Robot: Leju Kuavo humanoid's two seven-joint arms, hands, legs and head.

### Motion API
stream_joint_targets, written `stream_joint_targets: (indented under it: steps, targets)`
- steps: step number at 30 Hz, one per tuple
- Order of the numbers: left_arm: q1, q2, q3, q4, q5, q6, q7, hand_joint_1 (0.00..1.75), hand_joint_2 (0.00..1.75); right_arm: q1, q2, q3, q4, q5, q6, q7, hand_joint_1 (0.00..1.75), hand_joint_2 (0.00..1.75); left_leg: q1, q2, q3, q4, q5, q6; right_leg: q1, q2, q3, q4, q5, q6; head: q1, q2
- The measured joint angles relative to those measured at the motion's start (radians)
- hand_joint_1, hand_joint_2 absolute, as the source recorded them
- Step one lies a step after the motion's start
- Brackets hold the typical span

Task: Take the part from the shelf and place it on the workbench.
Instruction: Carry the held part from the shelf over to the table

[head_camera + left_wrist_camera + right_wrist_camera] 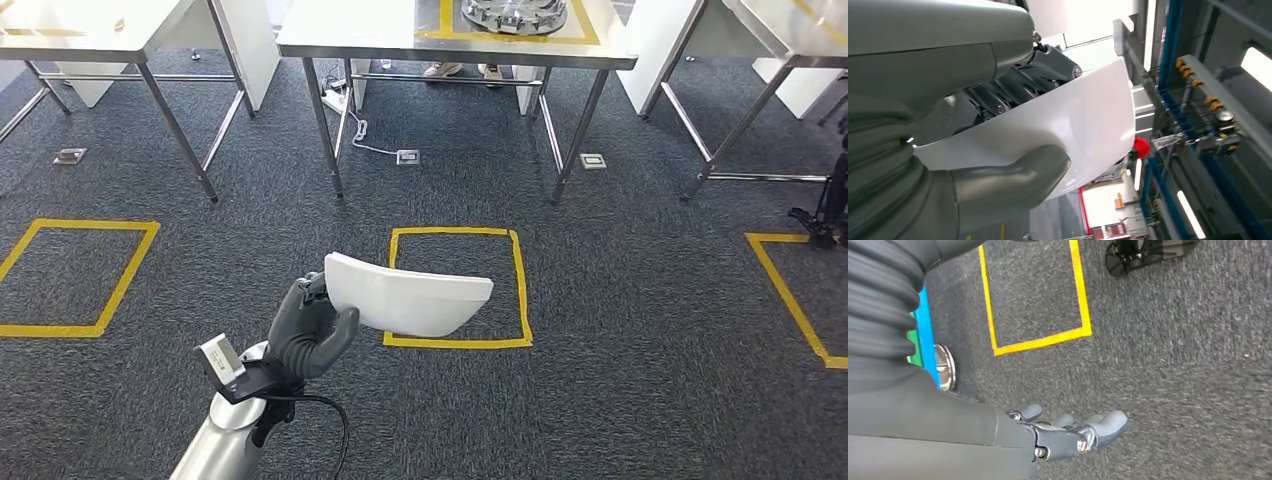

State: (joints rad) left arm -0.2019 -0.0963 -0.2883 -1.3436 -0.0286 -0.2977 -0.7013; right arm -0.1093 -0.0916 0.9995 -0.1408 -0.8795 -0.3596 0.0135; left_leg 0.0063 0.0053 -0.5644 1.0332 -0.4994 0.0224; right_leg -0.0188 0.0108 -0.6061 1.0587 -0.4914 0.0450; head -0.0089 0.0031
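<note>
Left hand [305, 330] gripping white part [410, 295] by 1 edge, carried short of workbench [360, 35]; right hand [1068, 432] hanging loosely extended, holding nothing.

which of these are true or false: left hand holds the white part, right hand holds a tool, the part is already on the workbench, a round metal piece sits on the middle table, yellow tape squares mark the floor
1. The left hand holds the white part. True.
2. The right hand holds a tool. False: it hangs over the carpet, holding nothing.
3. The part is already on the workbench. False: it is carried above the floor, short of the middle table.
4. A round metal piece sits on the middle table. True.
5. Yellow tape squares mark the floor. True.
</note>
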Motion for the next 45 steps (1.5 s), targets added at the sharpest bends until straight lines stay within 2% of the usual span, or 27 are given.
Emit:
stream_joint_targets:
  steps: [1,3,4,5,6,8,10,12,15,17,19,20,21,23,24,25,26,30,32,34,35,36,37,39,41,43,45]
  targets:
    - [-0.003,-0.003,0.0,0.001,0.0,-0.002,0.0,1.75,1.75,0.0,0.0,0.0,0.0,-0.001,0.0,0.0,0.0,1.75,0.001,0.001,0.003,-0.001,-0.001,0.005,0.0,-0.002,-0.023,0.047,-0.022,0.003,0.002,0.0]
    - [-0.008,-0.006,0.0,0.006,0.0,-0.005,0.0,1.75,1.75,0.003,-0.001,0.0,0.0,-0.004,-0.001,0.002,0.0,1.75,-0.001,0.002,0.006,-0.001,-0.006,0.011,0.001,-0.004,-0.099,0.182,-0.075,0.006,0.006,0.0]
    - [-0.008,-0.007,0.0,0.009,0.0,-0.006,0.0,1.75,1.75,0.006,-0.002,0.0,0.0,-0.006,-0.001,0.002,0.0,1.75,-0.002,0.002,0.008,-0.001,-0.009,0.013,0.001,-0.004,-0.132,0.233,-0.085,0.007,0.006,0.0]
    - [-0.008,-0.007,0.0,0.012,0.0,-0.006,0.0,1.75,1.75,0.008,-0.002,0.0,0.0,-0.008,-0.001,0.003,0.0,1.75,-0.003,0.002,0.012,-0.001,-0.013,0.014,0.001,-0.004,-0.15,0.252,-0.076,0.006,0.007,0.0]
    - [-0.008,-0.008,0.0,0.014,0.0,-0.006,0.0,1.75,1.75,0.01,-0.002,0.0,0.0,-0.009,-0.001,0.003,0.0,1.75,-0.004,0.002,0.018,-0.001,-0.017,0.014,0.002,-0.004,-0.147,0.229,-0.047,0.004,0.007,0.0]
    - [-0.008,-0.009,-0.001,0.016,0.0,-0.006,0.0,1.75,1.75,0.011,-0.002,0.0,0.0,-0.009,-0.002,0.002,0.0,1.75,-0.004,0.001,0.032,-0.001,-0.029,0.01,0.003,-0.006,-0.095,0.099,0.032,-0.003,0.008,0.0]
    - [-0.009,-0.01,-0.001,0.017,0.0,-0.006,0.0,1.75,1.75,0.011,-0.002,0.0,0.0,-0.009,-0.002,0.002,0.0,1.75,-0.007,0.001,0.039,-0.001,-0.041,0.0,0.008,-0.01,-0.049,-0.004,0.066,-0.014,0.008,0.0]
    - [-0.009,-0.01,0.0,0.017,0.0,-0.005,0.0,1.75,1.75,0.012,-0.002,0.003,0.0,-0.008,-0.002,0.002,0.0,1.75,-0.009,0.001,0.043,-0.005,-0.05,-0.011,0.015,-0.01,-0.039,-0.024,0.056,-0.025,0.008,0.0]
    - [-0.009,-0.01,-0.001,0.014,0.0,-0.005,0.0,1.75,1.75,0.013,-0.002,0.008,0.0,-0.005,-0.001,0.001,0.0,1.75,-0.009,0.002,0.043,0.021,-0.074,-0.029,0.007,-0.008,-0.021,-0.032,0.046,-0.044,0.005,0.0]
    - [-0.007,-0.009,-0.001,0.014,0.001,-0.004,-0.001,1.75,1.75,0.013,-0.002,0.012,0.0,-0.002,0.0,0.0,0.0,1.75,-0.008,0.0,-0.01,0.129,-0.116,-0.036,0.005,-0.008,-0.004,-0.035,0.036,-0.054,0.001,0.0]
    - [-0.001,-0.006,-0.001,0.016,0.002,-0.004,-0.001,1.75,1.75,0.013,-0.002,0.016,0.0,0.0,0.001,0.0,0.0,1.75,-0.005,0.0,-0.095,0.257,-0.15,-0.039,0.005,-0.007,0.01,-0.035,0.024,-0.058,-0.001,0.0]
    - [0.002,-0.005,-0.001,0.017,0.002,-0.004,0.0,1.75,1.75,0.014,-0.002,0.017,0.0,0.0,0.001,0.0,0.0,1.75,-0.004,0.0,-0.124,0.286,-0.144,-0.04,0.005,-0.005,0.018,-0.035,0.017,-0.057,-0.001,0.0]
    - [0.004,-0.004,-0.001,0.017,0.002,-0.003,0.0,1.75,1.75,0.015,-0.002,0.017,0.0,0.0,0.001,0.0,0.0,1.75,-0.003,0.0,-0.133,0.275,-0.115,-0.04,0.004,-0.004,0.027,-0.035,0.01,-0.055,-0.002,0.0]
    - [0.005,-0.003,-0.002,0.017,0.002,-0.003,0.0,1.75,1.75,0.017,-0.001,0.018,0.0,0.001,0.002,0.0,0.0,1.75,-0.001,0.0,-0.1,0.155,-0.018,-0.037,0.003,-0.001,0.049,-0.035,-0.007,-0.049,-0.003,0.0]
    - [0.005,-0.003,-0.002,0.016,0.002,-0.003,0.0,1.75,1.75,0.016,-0.001,0.019,0.0,0.001,0.002,0.0,0.0,1.75,-0.002,0.0,-0.076,0.087,0.017,-0.035,0.005,0.0,0.058,-0.033,-0.016,-0.044,-0.004,0.0]
    - [0.005,-0.002,-0.002,0.016,0.002,-0.002,0.0,1.75,1.75,0.015,-0.001,0.02,0.0,0.003,0.002,0.0,0.0,1.75,-0.003,0.0,-0.057,0.039,0.037,-0.03,0.006,0.001,0.064,-0.033,-0.022,-0.038,-0.004,0.0]
    - [0.005,-0.002,-0.002,0.016,0.002,0.0,0.0,1.75,1.75,0.014,-0.001,0.021,0.0,0.006,0.001,-0.001,0.0,1.75,-0.004,-0.001,-0.048,0.015,0.041,-0.025,0.008,0.002,0.068,-0.033,-0.026,-0.031,-0.004,0.0]
    - [0.005,-0.001,-0.002,0.013,0.0,0.014,0.0,1.75,1.75,0.01,-0.001,0.033,0.0,0.025,-0.018,-0.003,0.0,1.75,-0.003,-0.004,-0.031,0.003,0.029,0.003,0.006,-0.002,0.066,-0.002,-0.033,-0.009,-0.001,0.0]
    - [0.005,-0.001,-0.002,0.008,-0.001,0.021,-0.001,1.75,1.75,0.004,-0.001,0.044,0.0,0.034,-0.028,-0.003,0.0,1.75,-0.002,-0.004,-0.019,0.0,0.023,0.013,0.005,-0.006,0.017,0.084,-0.074,-0.005,0.003,0.0]
    - [0.01,0.0,-0.002,0.003,-0.001,0.025,-0.001,1.75,1.75,0.002,-0.001,0.051,0.0,0.027,-0.028,-0.005,0.0,1.75,-0.003,-0.004,-0.015,0.0,0.016,0.017,0.005,-0.006,-0.064,0.202,-0.117,-0.002,0.006,0.0]
    - [0.014,0.001,-0.002,0.001,-0.002,0.025,-0.001,1.75,1.75,0.003,-0.001,0.052,0.0,0.021,-0.023,-0.006,0.0,1.75,-0.004,-0.005,-0.012,0.0,0.011,0.017,0.005,-0.006,-0.094,0.235,-0.12,-0.001,0.006,0.0]
    - [0.017,0.001,-0.002,-0.001,-0.003,0.025,-0.001,1.75,1.75,0.004,-0.001,0.052,0.0,0.017,-0.015,-0.008,0.0,1.75,-0.005,-0.005,-0.007,0.0,0.006,0.016,0.005,-0.006,-0.109,0.234,-0.102,0.0,0.006,0.0]
    - [0.018,0.001,-0.002,-0.005,-0.004,0.026,-0.001,1.75,1.75,0.005,-0.001,0.053,0.0,0.014,-0.008,-0.01,0.0,1.75,-0.005,-0.006,0.001,0.0,0.0,0.014,0.005,-0.007,-0.103,0.195,-0.064,0.0,0.007,0.0]
    - [0.02,0.001,-0.002,-0.012,-0.006,0.026,-0.001,1.75,1.75,0.005,-0.001,0.055,0.0,0.013,-0.002,-0.012,0.0,1.75,-0.005,-0.006,0.02,0.0,-0.013,0.008,0.006,-0.008,-0.058,0.064,0.021,-0.006,0.008,0.0]
    - [0.02,0.001,-0.002,-0.017,-0.007,0.026,0.0,1.75,1.75,0.004,-0.001,0.056,0.0,0.011,0.0,-0.011,0.0,1.75,-0.007,-0.006,0.028,-0.001,-0.025,-0.002,0.012,-0.011,-0.029,-0.014,0.038,-0.018,0.008,0.0]
    - [0.021,0.002,-0.002,-0.02,-0.007,0.026,0.0,1.75,1.75,0.005,-0.001,0.057,0.0,0.01,0.001,-0.01,0.0,1.75,-0.008,-0.006,0.034,0.007,-0.029,-0.016,0.016,-0.012,-0.021,-0.024,0.025,-0.034,0.009,0.0]
    - [0.021,0.002,-0.002,-0.025,-0.007,0.026,0.0,1.75,1.75,0.006,-0.002,0.058,0.0,0.01,0.0,-0.01,0.0,1.75,-0.007,-0.005,0.036,0.032,-0.037,-0.028,0.012,-0.01,-0.002,-0.03,0.029,-0.049,0.007,0.0]
